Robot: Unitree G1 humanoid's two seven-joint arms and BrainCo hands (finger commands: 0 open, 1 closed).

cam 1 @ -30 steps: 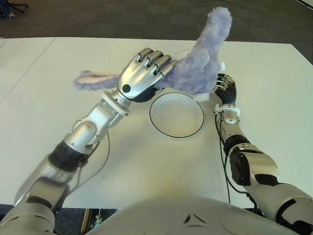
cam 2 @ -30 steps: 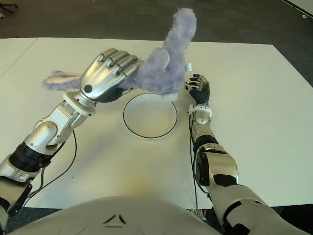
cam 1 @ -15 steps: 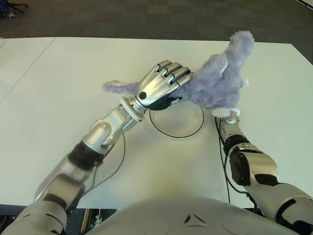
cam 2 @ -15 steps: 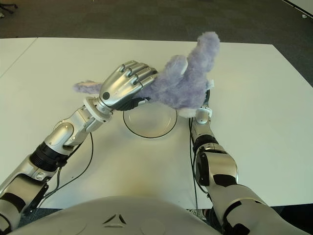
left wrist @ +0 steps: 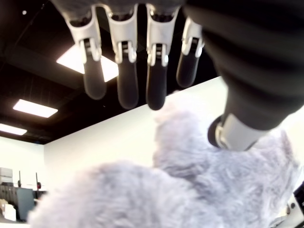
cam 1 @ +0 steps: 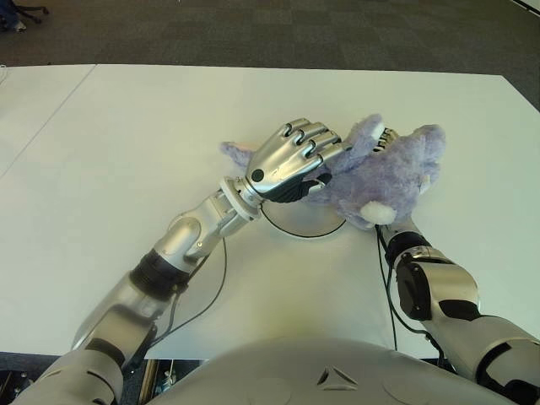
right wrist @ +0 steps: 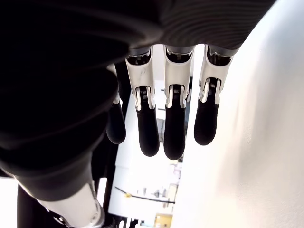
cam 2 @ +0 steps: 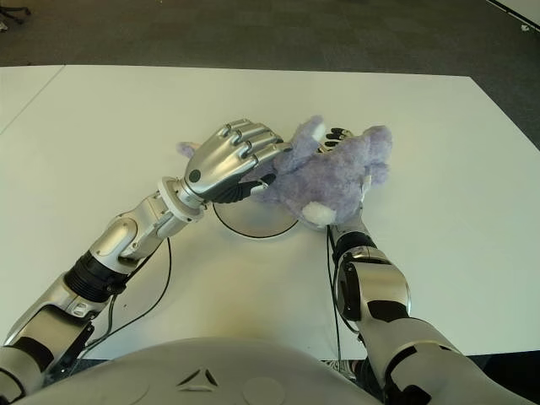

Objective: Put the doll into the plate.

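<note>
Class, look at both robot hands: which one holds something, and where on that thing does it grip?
The left robot hand holds the purple doll near its head, by the ears. The right robot hand holds nothing.

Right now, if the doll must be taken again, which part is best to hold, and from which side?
Probably the doll's thick body, from above and from the robot's left, though the left robot hand now grips it near the head. It lies over the plate, and the right robot hand blocks the right side.

Silver-shelled arms, black joints, dark-tipped fingers, thin black cables.
</note>
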